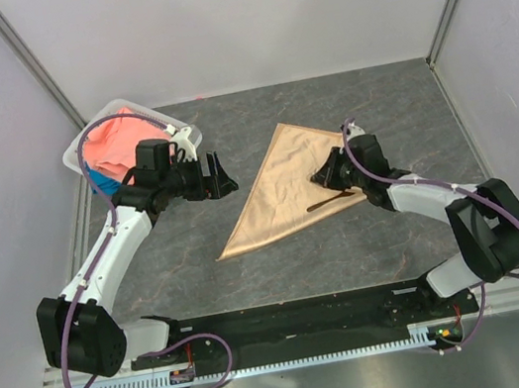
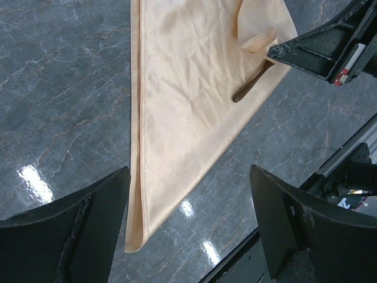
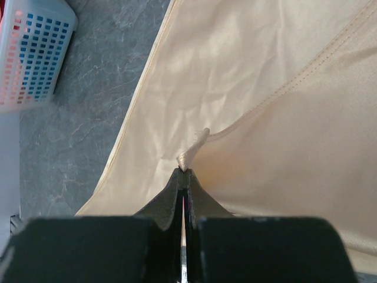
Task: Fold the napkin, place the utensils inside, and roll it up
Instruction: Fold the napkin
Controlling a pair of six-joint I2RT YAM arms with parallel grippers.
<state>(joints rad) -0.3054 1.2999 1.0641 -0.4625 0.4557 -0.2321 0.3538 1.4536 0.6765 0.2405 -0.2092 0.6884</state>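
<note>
Peach-gold satin napkin (image 1: pixel 284 190) lies folded into a triangle on the grey marbled table (image 1: pixel 363 95). The right wrist view shows the right gripper (image 3: pixel 183 174) with its fingers pressed together on a small tuft of the cloth's lifted corner, while the left wrist view shows up close the slender dark brown fork (image 2: pixel 250 85) resting on the napkin beside that corner. From above, the right arm reaches in low from the right, and the left arm stretches forward, the left gripper (image 1: pixel 219 175) hanging spread wide and empty over the table just left of the napkin, near a white plastic basket (image 1: pixel 75 154).
</note>
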